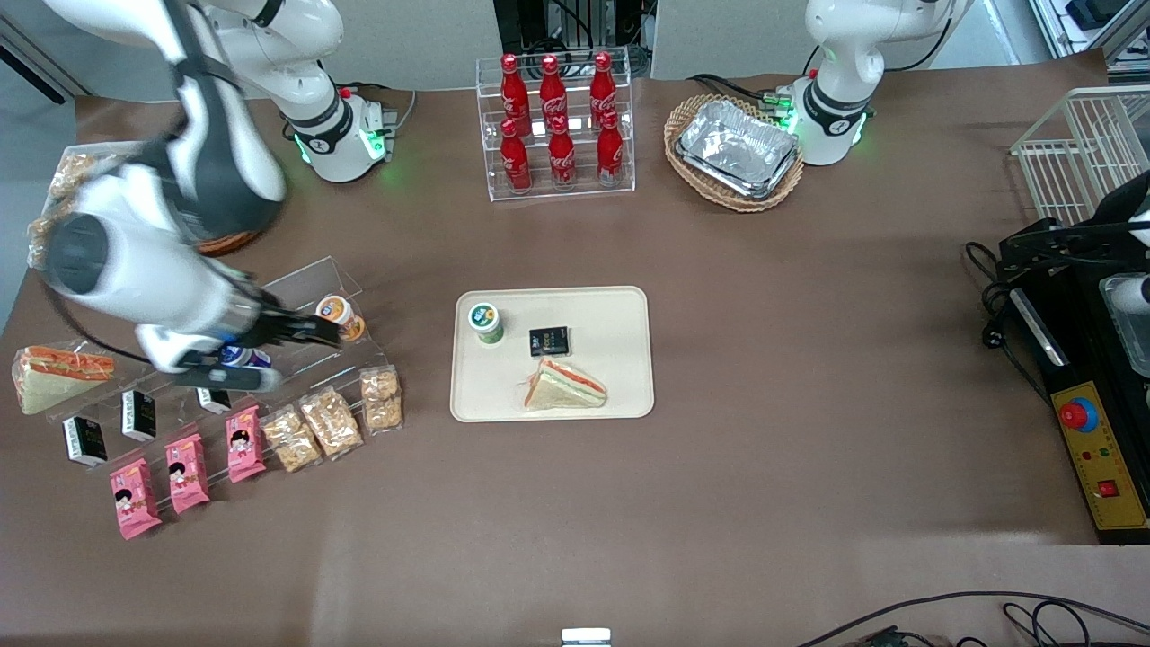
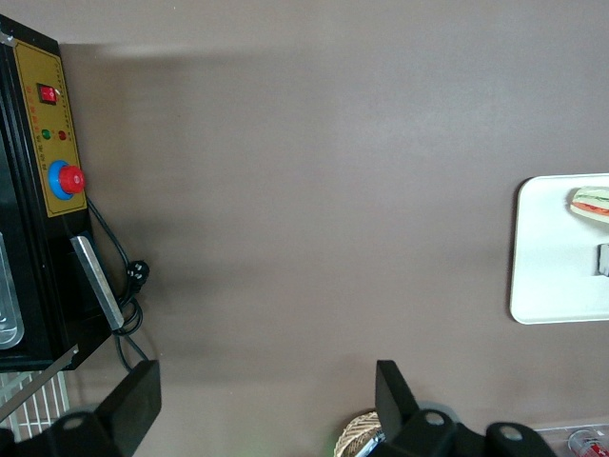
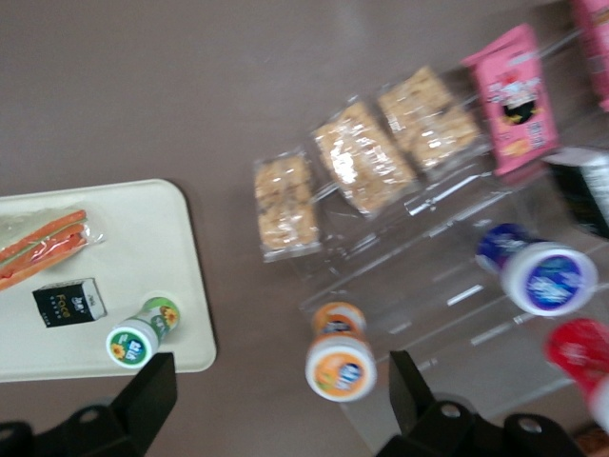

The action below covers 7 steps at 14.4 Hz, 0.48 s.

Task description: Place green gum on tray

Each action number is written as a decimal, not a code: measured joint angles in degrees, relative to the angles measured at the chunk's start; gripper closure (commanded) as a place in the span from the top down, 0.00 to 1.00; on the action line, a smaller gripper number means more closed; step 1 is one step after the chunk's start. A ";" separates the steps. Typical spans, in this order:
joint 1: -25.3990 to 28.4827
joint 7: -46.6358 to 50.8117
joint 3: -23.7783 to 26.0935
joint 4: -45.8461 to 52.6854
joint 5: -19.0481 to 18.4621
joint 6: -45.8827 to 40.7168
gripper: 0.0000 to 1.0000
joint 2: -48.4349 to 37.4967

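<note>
We see the gripper (image 1: 328, 332) hanging with its fingers spread wide and holding nothing, above the clear display stand, close by the orange bottle (image 1: 338, 315) and the blue bottle (image 3: 539, 272). Well apart from it, toward the table's middle, the green gum (image 1: 486, 323) stands upright on the tray (image 1: 620, 310), in a corner, just beside the small black box (image 1: 549, 341) and near the sandwich (image 1: 564, 386).
</note>
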 measured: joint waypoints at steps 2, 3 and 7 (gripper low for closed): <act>-4.21 -2.62 -0.04 3.14 -0.10 -4.31 1.00 -1.17; -6.12 -3.95 -0.06 4.87 -0.11 -6.59 1.00 -1.39; -11.37 -8.40 -0.39 10.81 -1.26 -12.90 1.00 -1.46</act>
